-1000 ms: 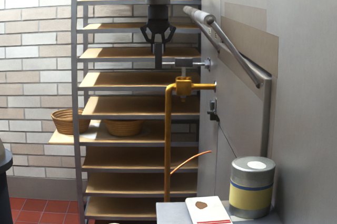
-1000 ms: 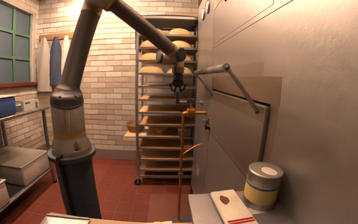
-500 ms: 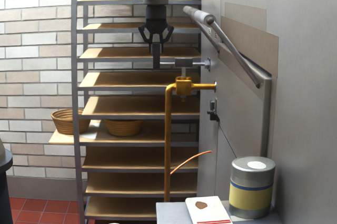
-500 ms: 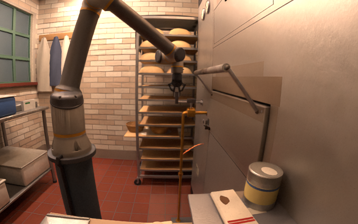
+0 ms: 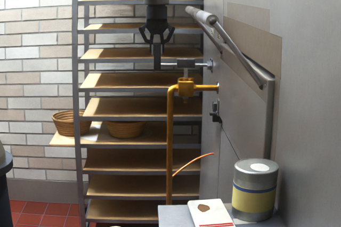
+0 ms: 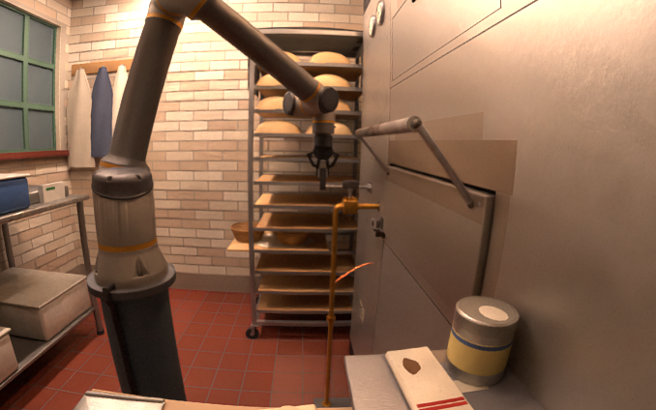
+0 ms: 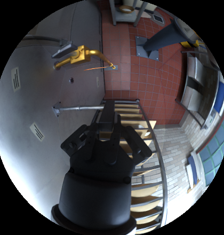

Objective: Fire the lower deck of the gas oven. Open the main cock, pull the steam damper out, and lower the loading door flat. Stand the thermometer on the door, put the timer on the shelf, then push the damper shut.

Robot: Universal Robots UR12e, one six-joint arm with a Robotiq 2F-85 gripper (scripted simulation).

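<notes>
The steam damper is a thin metal rod [image 5: 192,64] sticking out of the oven's front, ending in a dark upright handle [image 5: 157,56] [image 7: 108,114]. My gripper [image 5: 157,51] [image 6: 323,172] [image 7: 109,130] reaches down from above and is closed on that handle. Just below, the brass main cock [image 5: 185,87] [image 7: 79,54] sits on the orange gas pipe [image 5: 169,142], with its grey lever [image 5: 186,63] above it. The loading door [image 5: 245,86] stands closed, its bar handle [image 5: 202,16] up. A cylindrical tin [image 5: 254,188] and a white card [image 5: 210,213] rest on a low shelf.
A tall bakery rack [image 5: 137,100] with wooden boards and loaves stands right behind the damper, against the brick wall. Baskets [image 5: 67,122] sit on a shelf there. My arm's pedestal [image 6: 136,316] stands on red tile, with steel tables [image 6: 14,285] to the left.
</notes>
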